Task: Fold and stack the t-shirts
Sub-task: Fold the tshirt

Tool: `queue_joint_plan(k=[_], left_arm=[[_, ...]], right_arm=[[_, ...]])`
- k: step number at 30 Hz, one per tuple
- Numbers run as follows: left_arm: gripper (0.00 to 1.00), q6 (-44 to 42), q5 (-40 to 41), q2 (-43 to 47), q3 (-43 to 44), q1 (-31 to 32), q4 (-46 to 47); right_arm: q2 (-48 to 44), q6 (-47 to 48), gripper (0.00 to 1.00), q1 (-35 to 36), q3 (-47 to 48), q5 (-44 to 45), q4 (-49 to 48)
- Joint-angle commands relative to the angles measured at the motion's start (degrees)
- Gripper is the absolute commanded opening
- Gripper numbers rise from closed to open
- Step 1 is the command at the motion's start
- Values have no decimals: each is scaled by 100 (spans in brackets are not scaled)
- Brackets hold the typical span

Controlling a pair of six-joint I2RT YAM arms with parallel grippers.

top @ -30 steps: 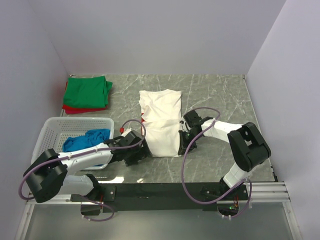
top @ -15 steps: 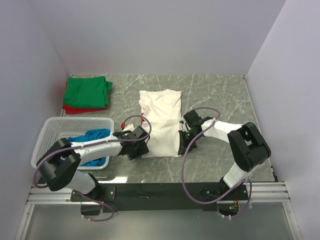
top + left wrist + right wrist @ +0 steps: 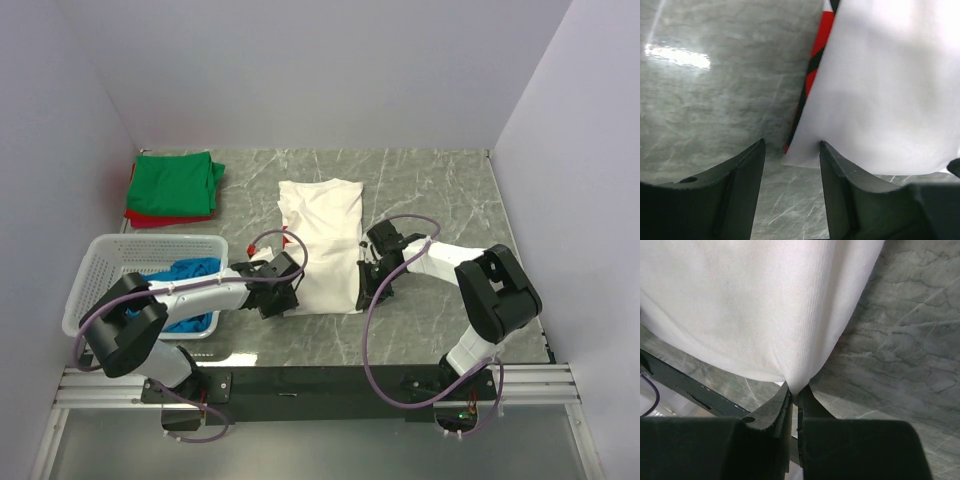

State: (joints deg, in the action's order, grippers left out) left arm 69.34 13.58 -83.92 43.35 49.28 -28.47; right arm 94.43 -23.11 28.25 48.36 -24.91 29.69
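Fingers of the left tool (image 3: 288,292) are standing partly apart around the near left corner of the large white cloth t-shirt (image 3: 320,235) with red print, that corner lying in the gap between them. At three o'clock from it, the right tool (image 3: 366,283) is pinching the shirt's near right edge between closed fingers. The shirt is lying folded lengthwise mid-way across the grey marble-patterned desk (image 3: 440,190). At nine o'clock, the white plastic lattice basket (image 3: 105,250) is holding a crumpled bright blue t-shirt (image 3: 185,272). At eleven o'clock, a folded plain green t-shirt (image 3: 175,182) is resting on a red t-shirt (image 3: 150,220).
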Motion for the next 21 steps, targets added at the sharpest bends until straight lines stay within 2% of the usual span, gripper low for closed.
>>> queue_joint_plan(k=[1,6,13,17,21], left_arm=[[52,-70,-277,-361,-143,161,-36],[39,-17,-400,-652,-231,310,-124],[8,1,-365,-801,-64,442,-440],[1,-61,-374,-793,68,653,-572],[1,-88,-348,-644,217,864,-712]], right_arm=[[154,105,2,58,-98,399,-69],[93,97,2,58,-134,416,-69],[40,96,1,49,-204,302,-87],[-179,219,0,58,-134,328,98],[-355,404,0,58,33,267,440]])
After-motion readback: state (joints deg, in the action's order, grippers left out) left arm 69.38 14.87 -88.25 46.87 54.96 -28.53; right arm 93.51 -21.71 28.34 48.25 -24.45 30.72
